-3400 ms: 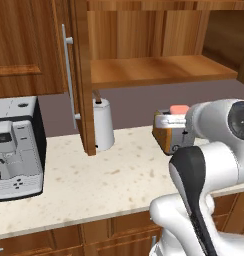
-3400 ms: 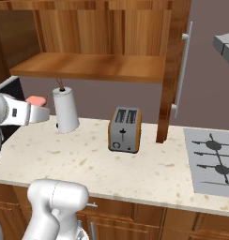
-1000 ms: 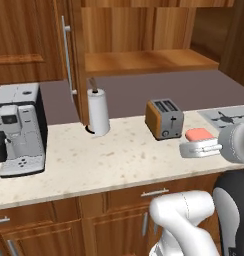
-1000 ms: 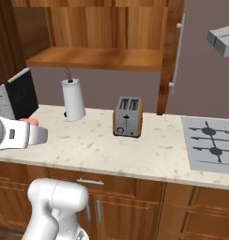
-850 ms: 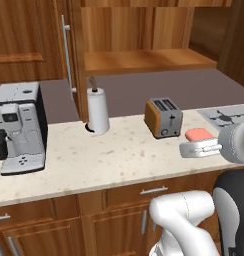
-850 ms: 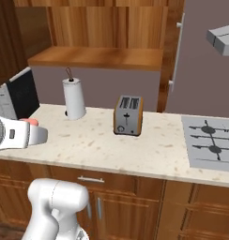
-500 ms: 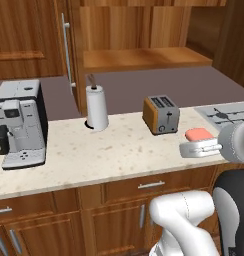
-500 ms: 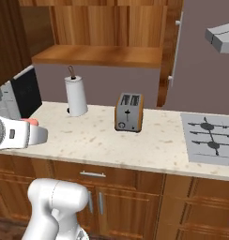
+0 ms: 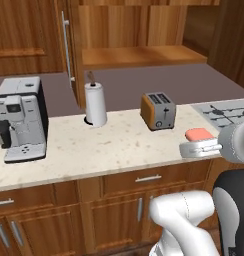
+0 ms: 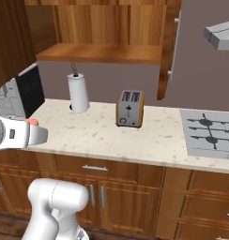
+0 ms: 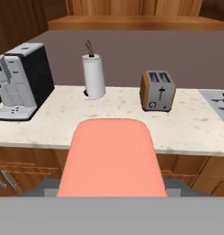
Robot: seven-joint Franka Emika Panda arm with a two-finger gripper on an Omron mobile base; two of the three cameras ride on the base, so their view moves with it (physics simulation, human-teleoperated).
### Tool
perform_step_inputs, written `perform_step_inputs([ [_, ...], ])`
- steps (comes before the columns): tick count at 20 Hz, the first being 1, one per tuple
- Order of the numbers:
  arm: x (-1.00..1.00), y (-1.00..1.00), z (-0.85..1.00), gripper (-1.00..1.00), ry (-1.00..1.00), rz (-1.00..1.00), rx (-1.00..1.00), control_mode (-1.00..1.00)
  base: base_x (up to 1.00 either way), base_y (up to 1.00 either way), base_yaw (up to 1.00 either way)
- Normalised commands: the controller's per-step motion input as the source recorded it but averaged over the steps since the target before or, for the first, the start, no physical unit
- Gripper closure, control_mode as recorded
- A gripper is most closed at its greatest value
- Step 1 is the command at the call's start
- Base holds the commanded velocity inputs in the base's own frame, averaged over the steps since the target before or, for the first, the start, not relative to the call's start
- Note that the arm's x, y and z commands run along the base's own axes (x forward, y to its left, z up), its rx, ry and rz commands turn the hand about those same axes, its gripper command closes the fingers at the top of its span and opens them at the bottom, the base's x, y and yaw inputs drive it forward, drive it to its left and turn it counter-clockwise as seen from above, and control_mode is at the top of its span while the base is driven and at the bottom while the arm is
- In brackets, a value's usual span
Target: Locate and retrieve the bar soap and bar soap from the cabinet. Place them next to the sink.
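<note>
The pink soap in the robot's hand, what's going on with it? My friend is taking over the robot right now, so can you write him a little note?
Gripper: shut on one bar soap, held out in front of the counter, off the surface.
Cabinet: door open, its shelf looks bare from here. I cannot spot the second bar.
Sink: nowhere among the coffee machine, paper towel roll, toaster and stove.
Done: one bar taken out.
Left: find the sink, set this bar beside it, then fetch the other bar.
</note>
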Motion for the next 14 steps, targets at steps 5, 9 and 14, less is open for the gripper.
perform_step_inputs([
  [5, 0.00, 0.00, 0.00, 1.00, 0.00, 0.00, 0.00, 1.00, -0.35, 0.00, 0.00],
  [9, 0.00, 0.00, 0.00, 1.00, 0.00, 0.00, 0.00, 1.00, -0.33, 0.00, 0.00],
  [14, 0.00, 0.00, 0.00, 1.00, 0.00, 0.00, 0.00, 1.00, -0.33, 0.00, 0.00],
])
